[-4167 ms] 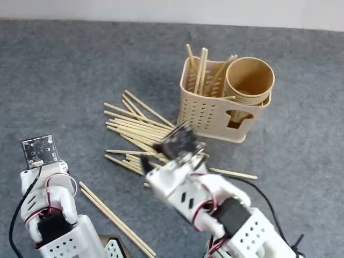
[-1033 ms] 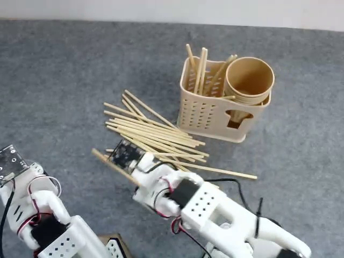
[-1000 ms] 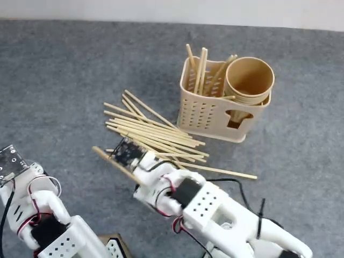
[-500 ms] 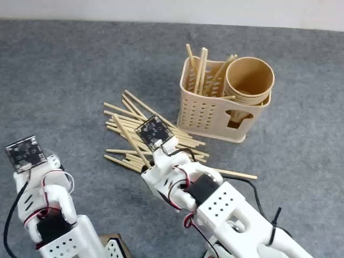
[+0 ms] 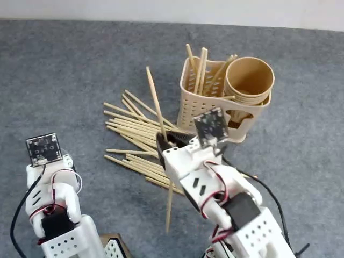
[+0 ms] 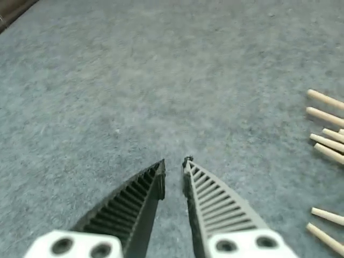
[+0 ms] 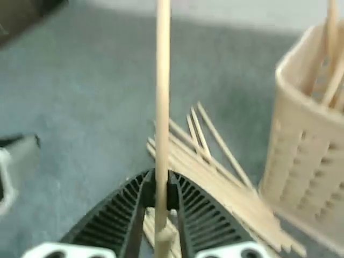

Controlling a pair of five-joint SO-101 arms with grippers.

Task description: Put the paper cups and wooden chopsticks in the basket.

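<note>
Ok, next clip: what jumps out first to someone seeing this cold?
A single long wooden chopstick stands out, pinched by the right arm's black fingers and tilted above the loose pile of wooden chopsticks on the grey carpet. Beside the pile sits the beige perforated plastic basket, already holding several chopsticks and a stack of brown paper cups.

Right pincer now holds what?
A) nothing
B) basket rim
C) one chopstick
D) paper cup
C: in the right wrist view the right pincer is shut on a single chopstick, which sticks up out of the jaws.
</note>
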